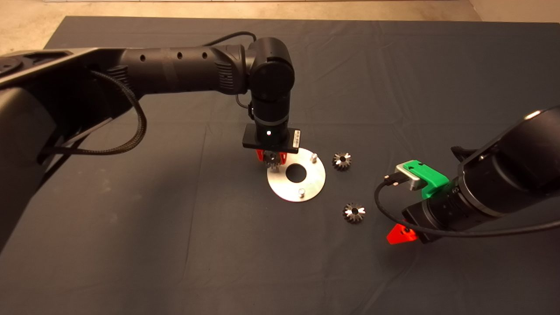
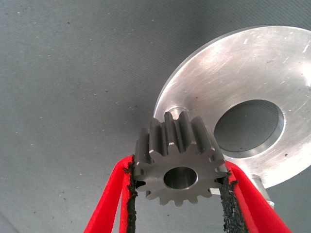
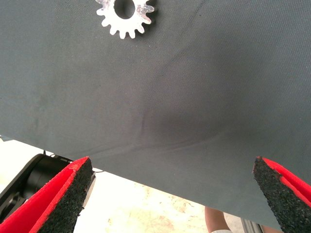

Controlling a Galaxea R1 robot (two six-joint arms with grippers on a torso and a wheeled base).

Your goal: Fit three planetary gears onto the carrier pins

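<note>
In the left wrist view my left gripper (image 2: 180, 173) is shut on a dark grey planetary gear (image 2: 178, 145), held by its toothed rim. It hangs just above the edge of the shiny disc (image 2: 243, 68), over a carrier pin (image 2: 171, 104) whose base peeks out behind the gear. From above, the left gripper (image 1: 272, 160) stands over the disc's (image 1: 280, 186) upper-left rim. Two other pins (image 1: 313, 156) (image 1: 301, 191) stand bare. Two more gears (image 1: 341, 161) (image 1: 354, 212) lie on the mat right of the disc. My right gripper (image 1: 400, 234) waits open at the lower right.
The dark mat (image 1: 175, 245) covers the table, with a few creases in it. In the right wrist view one gear (image 3: 126, 17) lies on the mat ahead of the open fingers (image 3: 73, 189). The mat's edge, pale floor and a person's leg (image 3: 216, 222) show beyond.
</note>
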